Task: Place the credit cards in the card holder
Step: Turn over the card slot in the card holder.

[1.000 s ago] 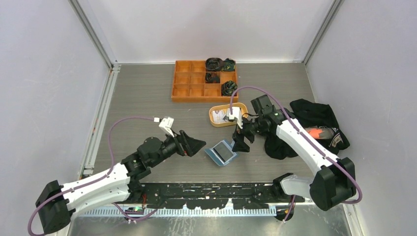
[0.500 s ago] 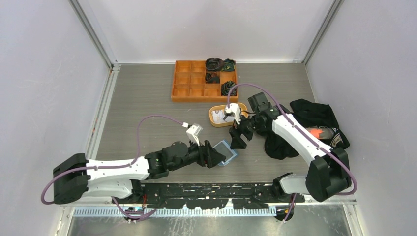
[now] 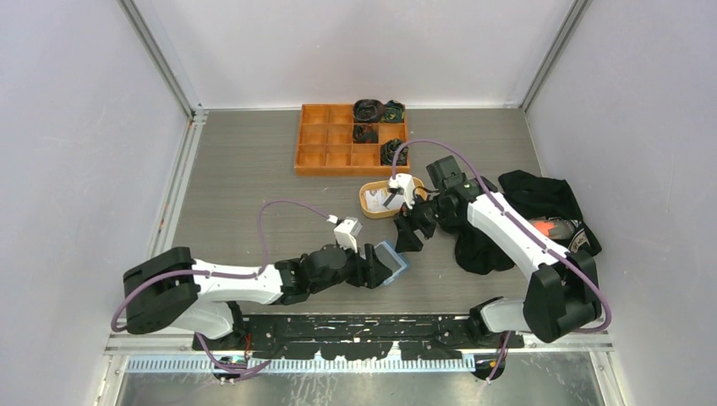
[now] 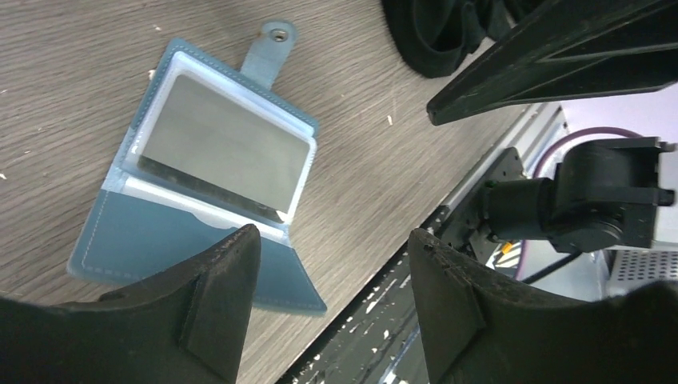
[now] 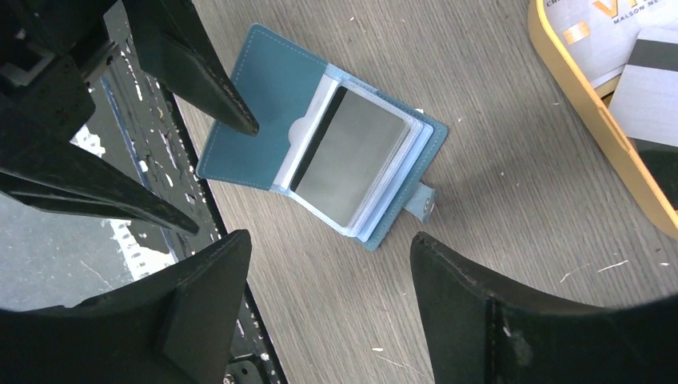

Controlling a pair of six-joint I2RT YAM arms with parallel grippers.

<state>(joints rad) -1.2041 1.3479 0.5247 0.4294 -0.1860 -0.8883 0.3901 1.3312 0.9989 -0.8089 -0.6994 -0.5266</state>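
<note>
The blue card holder (image 3: 390, 261) lies open on the table, a grey card (image 4: 224, 152) showing in its clear top slot (image 5: 352, 164). More credit cards (image 3: 385, 200) lie in the oval tan dish (image 5: 584, 100). My left gripper (image 4: 332, 240) is open at the card holder's (image 4: 120, 240) flap end: one finger (image 4: 228, 280) lies over the blue flap, the other (image 4: 448, 296) is off its edge, and nothing is between them. My right gripper (image 5: 328, 240) hangs open and empty just past the snap tab (image 5: 424, 200), between the card holder and the dish.
An orange compartment tray (image 3: 325, 156) with dark bundles stands at the back. A black cloth (image 3: 541, 199) with an orange-red item lies under the right arm. The table's near edge and black rail (image 4: 416, 320) lie close in front of the card holder.
My left arm has reached right, bringing its gripper to the card holder's flap, with its jaws somewhat narrowed. The right gripper has drawn back a little toward the dish. The card holder has stayed put.
</note>
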